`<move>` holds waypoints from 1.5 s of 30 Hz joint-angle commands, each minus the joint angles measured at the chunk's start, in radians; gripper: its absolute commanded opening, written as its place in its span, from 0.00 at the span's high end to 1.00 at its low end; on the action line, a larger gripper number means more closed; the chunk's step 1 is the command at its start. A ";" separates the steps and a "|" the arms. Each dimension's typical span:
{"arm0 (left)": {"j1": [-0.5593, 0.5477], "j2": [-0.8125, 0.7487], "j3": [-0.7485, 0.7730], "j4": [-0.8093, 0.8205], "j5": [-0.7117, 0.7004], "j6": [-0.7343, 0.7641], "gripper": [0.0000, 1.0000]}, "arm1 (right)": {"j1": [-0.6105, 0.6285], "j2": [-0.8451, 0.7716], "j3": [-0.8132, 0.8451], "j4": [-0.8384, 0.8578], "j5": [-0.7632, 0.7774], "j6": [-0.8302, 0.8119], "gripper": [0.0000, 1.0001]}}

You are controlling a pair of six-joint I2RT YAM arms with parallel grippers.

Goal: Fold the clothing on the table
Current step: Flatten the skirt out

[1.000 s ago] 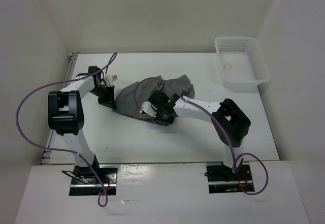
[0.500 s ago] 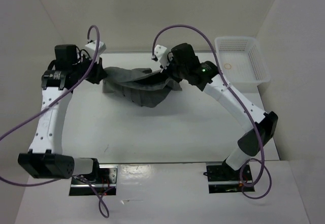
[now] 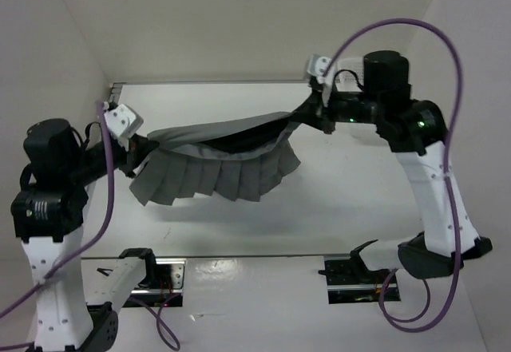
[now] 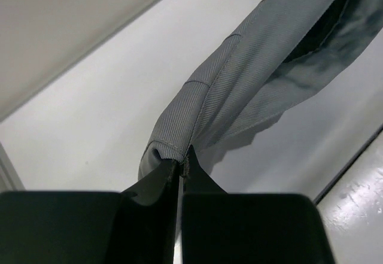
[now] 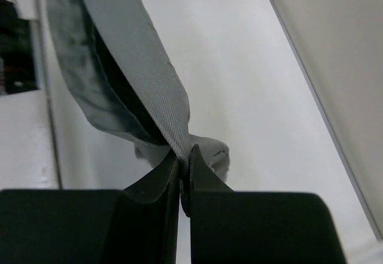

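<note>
The clothing (image 3: 215, 164), a grey pleated skirt, hangs stretched in the air above the white table (image 3: 335, 208), waistband on top and pleated hem drooping below. My left gripper (image 3: 142, 146) is shut on the waistband's left end, seen up close as the clothing (image 4: 239, 78) pinched at the left gripper (image 4: 182, 163). At the other end my right gripper (image 3: 307, 112) is shut on the waistband, where the clothing (image 5: 143, 72) runs off to the upper left from the right gripper (image 5: 184, 163). Both arms are raised high.
Bare white walls close in the table at the back and on both sides. A metal rail (image 3: 112, 92) runs along the table's left edge. My right arm stands where the basket was earlier, so it is mostly hidden.
Both grippers took the crumpled skirt off the table, lifted it, and have since pulled apart. The skirt now hangs spread wide between them with its pleats showing.
</note>
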 commanded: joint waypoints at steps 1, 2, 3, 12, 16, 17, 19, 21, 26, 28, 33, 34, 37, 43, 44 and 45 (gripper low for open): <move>0.058 -0.077 0.025 -0.047 0.040 0.072 1.00 | -0.112 -0.126 0.078 -0.139 -0.298 -0.068 1.00; 0.058 -0.089 0.025 -0.061 0.054 0.072 1.00 | -0.138 -0.137 0.078 -0.152 -0.328 -0.077 1.00; 0.068 -0.107 0.025 -0.061 0.054 0.072 1.00 | -0.152 -0.146 0.078 -0.161 -0.388 -0.089 1.00; 0.086 -0.106 -0.035 -0.070 0.101 0.072 1.00 | -0.171 -0.148 -0.027 -0.120 -0.404 -0.060 1.00; 0.086 -0.048 -0.107 -0.047 0.123 0.051 1.00 | -0.171 -0.096 -0.112 -0.059 -0.367 -0.003 1.00; 0.086 -0.011 -0.130 -0.037 0.123 0.051 1.00 | -0.171 -0.059 -0.123 -0.024 -0.367 0.006 1.00; 0.086 0.037 -0.141 -0.009 0.132 0.040 1.00 | -0.171 -0.017 -0.156 0.030 -0.320 0.058 1.00; 0.086 0.125 -0.150 0.013 0.132 0.028 1.00 | -0.171 0.062 -0.167 0.116 -0.290 0.099 1.00; 0.086 0.369 -0.141 0.144 0.102 -0.006 1.00 | -0.171 0.289 -0.158 0.277 -0.156 0.199 1.00; 0.060 0.492 -0.106 0.166 0.085 -0.006 1.00 | -0.145 0.355 -0.123 0.287 -0.077 0.199 1.00; 0.037 0.702 0.058 0.214 0.037 -0.006 1.00 | -0.135 0.525 -0.049 0.353 0.065 0.198 1.00; 0.037 0.765 0.086 0.214 0.037 -0.015 1.00 | -0.135 0.541 -0.040 0.386 0.082 0.210 1.00; 0.037 0.859 0.184 0.262 -0.010 -0.072 0.85 | -0.135 0.618 0.018 0.449 0.160 0.256 0.90; 0.037 0.916 0.211 0.480 -0.258 -0.250 0.00 | -0.126 0.768 0.221 0.552 0.494 0.484 0.20; 0.037 0.916 0.211 0.508 -0.304 -0.284 0.00 | -0.126 0.782 0.266 0.552 0.548 0.497 0.18; 0.037 0.926 0.211 0.508 -0.384 -0.298 0.00 | -0.126 0.794 0.285 0.552 0.617 0.497 0.18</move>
